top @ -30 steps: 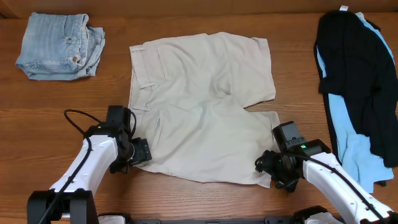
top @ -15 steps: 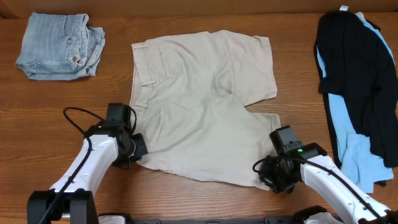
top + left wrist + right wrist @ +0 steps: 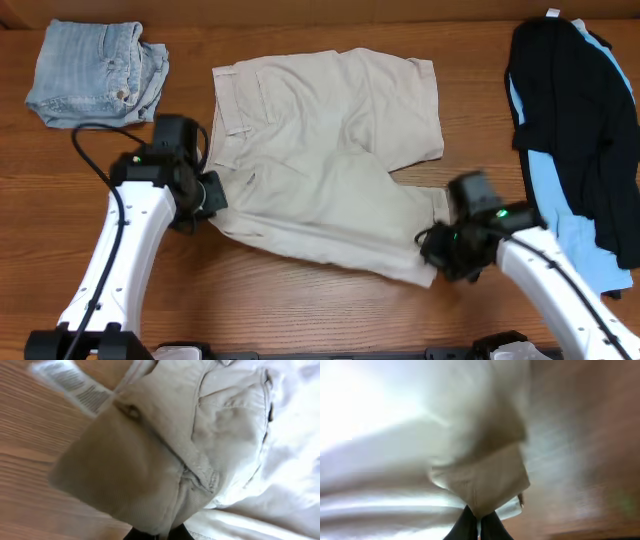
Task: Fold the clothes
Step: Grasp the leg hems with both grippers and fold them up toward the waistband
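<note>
Beige shorts (image 3: 330,160), darker tan in shadow at both jaws; label (image 3: 70,382) beyond the left jaws white with grey print. Faded blue denim (image 3: 95,75). Black garment (image 3: 575,90) over sky-blue garment (image 3: 565,245). Brown wood-grain table (image 3: 300,310)

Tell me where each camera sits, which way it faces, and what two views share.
Overhead: above the wooden table, looking straight down; both white arms, left gripper, right gripper and beige khaki cotton shorts show.
Left wrist: on the left arm, looking along its dark fingertips at the shorts' waistband corner.
Right wrist: looking along its fingertips at a leg-hem corner.
All share the shorts.
</note>
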{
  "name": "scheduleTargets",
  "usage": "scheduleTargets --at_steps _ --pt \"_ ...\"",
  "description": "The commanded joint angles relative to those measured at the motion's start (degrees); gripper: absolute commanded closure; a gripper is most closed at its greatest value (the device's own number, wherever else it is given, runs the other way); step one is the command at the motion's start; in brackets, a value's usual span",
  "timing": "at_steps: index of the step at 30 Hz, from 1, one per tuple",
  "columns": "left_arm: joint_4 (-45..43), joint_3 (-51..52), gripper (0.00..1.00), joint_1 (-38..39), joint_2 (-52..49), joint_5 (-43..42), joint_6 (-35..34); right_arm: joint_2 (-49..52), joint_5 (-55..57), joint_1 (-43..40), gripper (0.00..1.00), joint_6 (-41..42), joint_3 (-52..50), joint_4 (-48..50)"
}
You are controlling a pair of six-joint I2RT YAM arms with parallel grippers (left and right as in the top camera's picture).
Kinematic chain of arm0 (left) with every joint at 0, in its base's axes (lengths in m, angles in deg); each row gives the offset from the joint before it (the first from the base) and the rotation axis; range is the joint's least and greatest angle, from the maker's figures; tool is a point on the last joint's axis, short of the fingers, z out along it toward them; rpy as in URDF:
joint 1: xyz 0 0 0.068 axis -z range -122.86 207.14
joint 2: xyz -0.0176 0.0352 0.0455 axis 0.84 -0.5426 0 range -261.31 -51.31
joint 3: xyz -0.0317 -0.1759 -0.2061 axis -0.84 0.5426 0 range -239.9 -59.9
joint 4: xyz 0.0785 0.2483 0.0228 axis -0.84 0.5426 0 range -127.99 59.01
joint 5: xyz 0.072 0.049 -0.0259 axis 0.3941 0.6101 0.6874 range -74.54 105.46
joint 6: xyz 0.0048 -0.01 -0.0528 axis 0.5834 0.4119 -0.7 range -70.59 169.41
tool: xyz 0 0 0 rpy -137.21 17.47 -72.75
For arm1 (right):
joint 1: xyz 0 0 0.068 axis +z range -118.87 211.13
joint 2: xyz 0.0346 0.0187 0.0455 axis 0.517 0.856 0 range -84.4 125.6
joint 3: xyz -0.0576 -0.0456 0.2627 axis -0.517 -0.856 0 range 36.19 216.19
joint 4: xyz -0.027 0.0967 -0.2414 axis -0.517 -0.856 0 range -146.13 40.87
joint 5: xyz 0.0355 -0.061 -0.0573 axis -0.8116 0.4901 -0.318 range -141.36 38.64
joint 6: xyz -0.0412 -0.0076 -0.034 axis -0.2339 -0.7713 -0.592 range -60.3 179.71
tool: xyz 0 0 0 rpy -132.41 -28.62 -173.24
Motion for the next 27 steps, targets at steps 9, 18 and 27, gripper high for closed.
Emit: scheduleTargets --at_steps 9,18,27 --pt "12.4 -11.5 0.96 0.4 1.6 8.1 1.9 -1.1 4.4 -8.9 0.96 -15.8 28.6 -11.1" --pt "20.9 -11.8 0.96 0.4 14.9 10.7 0.2 -11.6 6.4 -9.1 0.96 -17.2 31.4 -17.3" --pt "21.4 -11.4 0.96 0.4 19.7 11.0 -0.7 -14.3 8.9 -9.1 0.96 -20.1 31.4 -10.7"
